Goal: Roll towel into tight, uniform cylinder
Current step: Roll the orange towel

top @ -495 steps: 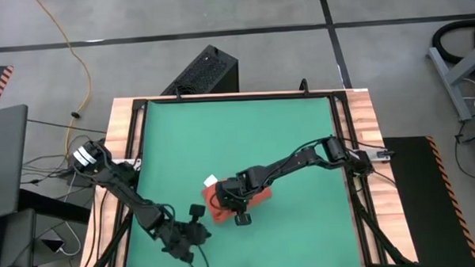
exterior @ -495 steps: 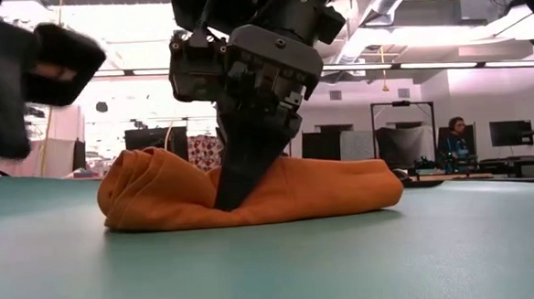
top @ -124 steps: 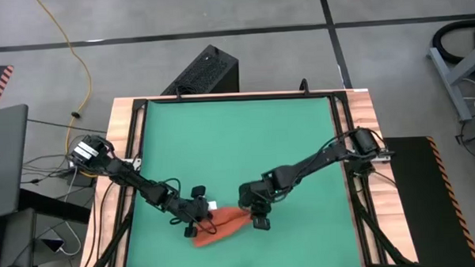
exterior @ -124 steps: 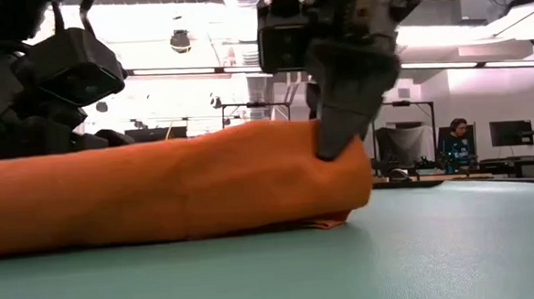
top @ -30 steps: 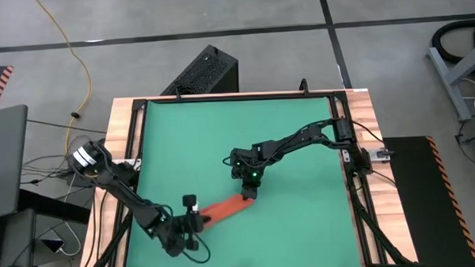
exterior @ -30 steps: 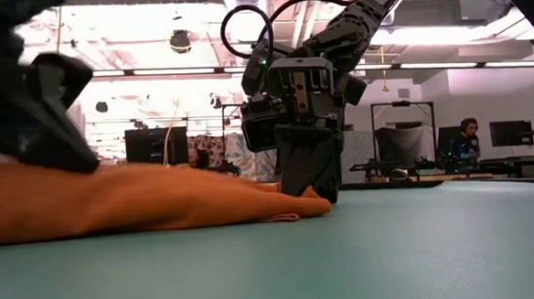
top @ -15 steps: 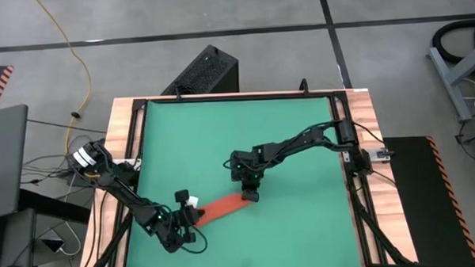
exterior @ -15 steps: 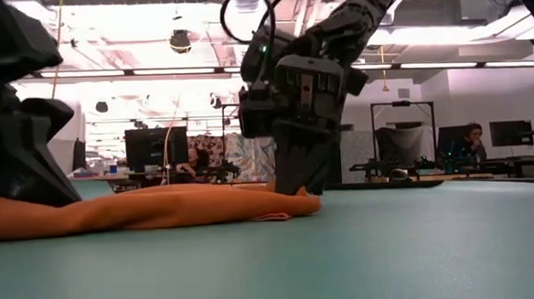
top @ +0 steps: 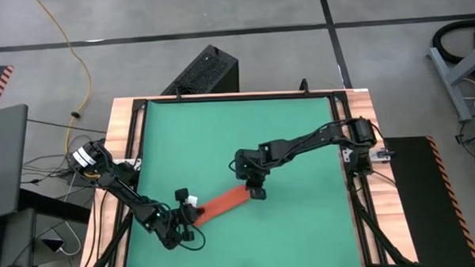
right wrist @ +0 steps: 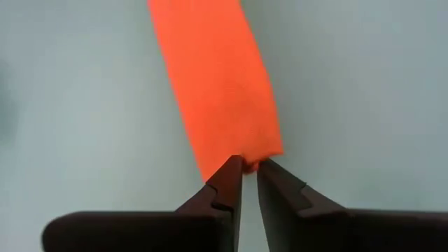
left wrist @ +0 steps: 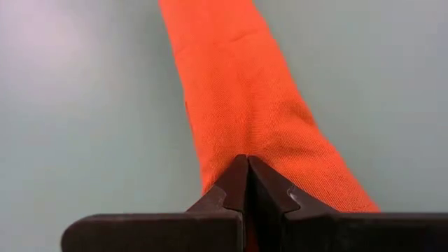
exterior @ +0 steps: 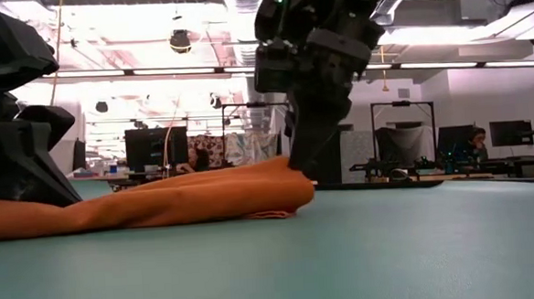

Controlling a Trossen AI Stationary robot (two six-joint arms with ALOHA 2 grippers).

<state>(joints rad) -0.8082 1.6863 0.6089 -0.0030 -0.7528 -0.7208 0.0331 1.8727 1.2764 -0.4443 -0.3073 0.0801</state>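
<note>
**Towel stretched long between two grippers**

The towel [top: 219, 205] lies as a long, narrow orange strip on the green mat [top: 237, 133], a little in front of its middle. The left gripper [top: 185, 217] pinches one end, fingers pressed together. The right gripper [right wrist: 249, 166] sits at the other end, fingers slightly parted.
</note>
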